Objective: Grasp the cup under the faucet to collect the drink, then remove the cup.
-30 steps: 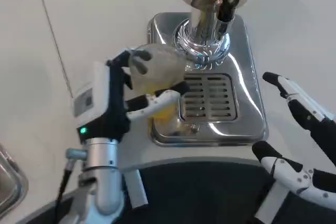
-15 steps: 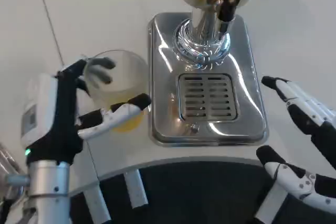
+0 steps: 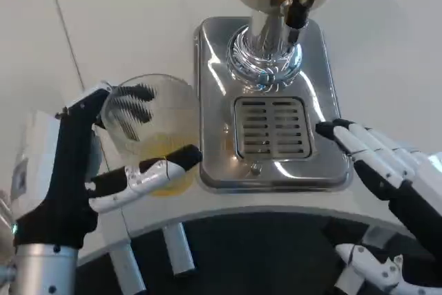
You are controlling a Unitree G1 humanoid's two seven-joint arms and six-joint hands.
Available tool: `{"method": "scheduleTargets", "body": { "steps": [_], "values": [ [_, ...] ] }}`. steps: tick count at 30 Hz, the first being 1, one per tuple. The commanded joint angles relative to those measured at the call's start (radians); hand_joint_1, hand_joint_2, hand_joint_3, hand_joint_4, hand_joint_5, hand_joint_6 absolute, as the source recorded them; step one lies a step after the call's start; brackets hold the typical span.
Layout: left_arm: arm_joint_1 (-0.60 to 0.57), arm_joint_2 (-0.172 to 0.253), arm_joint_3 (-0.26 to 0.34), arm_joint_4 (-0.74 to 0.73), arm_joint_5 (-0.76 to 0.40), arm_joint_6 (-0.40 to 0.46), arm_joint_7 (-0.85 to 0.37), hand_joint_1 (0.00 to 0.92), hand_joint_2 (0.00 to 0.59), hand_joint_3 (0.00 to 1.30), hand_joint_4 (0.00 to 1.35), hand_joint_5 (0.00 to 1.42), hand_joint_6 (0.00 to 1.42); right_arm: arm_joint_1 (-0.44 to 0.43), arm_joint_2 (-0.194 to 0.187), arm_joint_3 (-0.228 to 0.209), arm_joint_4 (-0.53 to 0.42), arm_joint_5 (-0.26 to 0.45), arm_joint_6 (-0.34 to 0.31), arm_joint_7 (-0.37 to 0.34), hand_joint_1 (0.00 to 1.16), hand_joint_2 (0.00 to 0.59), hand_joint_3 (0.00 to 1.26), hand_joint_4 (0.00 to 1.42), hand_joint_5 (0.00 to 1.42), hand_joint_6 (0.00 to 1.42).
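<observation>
The left hand [image 3: 83,170] has its fingers [image 3: 148,174] clamped around the clear cup [image 3: 148,129], over the desk [image 3: 124,25] just left of the drip tray [image 3: 324,101]; the right hand [image 3: 387,177] waits with fingers apart. The cup looks light, thin, easily crushed and holds a little liquid, so a mid-wall grip, kept upright, suits it.

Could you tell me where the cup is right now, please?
In the head view, the cup is held in the left hand over the white table, just left of the dispenser's metal drip tray.
</observation>
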Motion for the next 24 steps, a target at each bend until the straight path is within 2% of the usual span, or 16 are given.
{"method": "scheduleTargets", "body": {
  "steps": [1, 7, 9, 10, 14, 18, 24],
  "values": [
    [0.07, -0.013, -0.001, -0.09, -0.021, -0.06, -0.031, 0.83, 0.0, 1.04, 1.12, 1.22, 1.42, 0.023, -0.032, -0.035, 0.013, 0.015, -0.065, 0.006, 0.29, 0.485, 0.03, 0.0, 0.01, 0.06],
    [0.173, 0.002, 0.024, -0.174, -0.021, -0.135, -0.071, 0.831, 0.0, 1.04, 1.12, 1.21, 1.42, 0.068, -0.054, -0.088, 0.009, 0.025, -0.173, 0.001, 0.23, 0.501, 0.03, 0.0, 0.0, 0.05],
    [0.21, 0.018, 0.049, -0.185, -0.036, -0.168, -0.093, 0.832, 0.0, 1.04, 1.12, 1.21, 1.42, 0.093, -0.047, -0.107, 0.001, 0.024, -0.212, -0.007, 0.19, 0.53, 0.03, 0.0, 0.0, 0.04],
    [0.228, 0.027, 0.063, -0.186, -0.042, -0.185, -0.1, 0.832, 0.0, 1.04, 1.12, 1.21, 1.42, 0.105, -0.04, -0.115, -0.002, 0.021, -0.228, -0.012, 0.15, 0.54, 0.03, 0.0, 0.0, 0.03],
    [0.273, 0.046, 0.106, -0.184, -0.041, -0.253, -0.112, 0.832, 0.0, 1.04, 1.12, 1.21, 1.42, 0.174, 0.01, -0.14, -0.007, -0.002, -0.32, -0.054, 0.13, 0.548, 0.03, 0.0, 0.0, 0.03],
    [0.3, 0.04, 0.122, -0.192, -0.031, -0.304, -0.112, 0.832, 0.0, 1.04, 1.12, 1.21, 1.42, 0.207, 0.043, -0.145, 0.002, -0.023, -0.379, -0.075, 0.1, 0.567, 0.03, 0.0, 0.0, 0.03],
    [0.338, 0.028, 0.12, -0.208, -0.023, -0.374, -0.121, 0.832, 0.0, 1.04, 1.12, 1.21, 1.42, 0.215, 0.087, -0.122, -0.008, -0.045, -0.411, -0.079, 0.07, 0.578, 0.03, 0.0, 0.0, 0.03]
  ]
}}
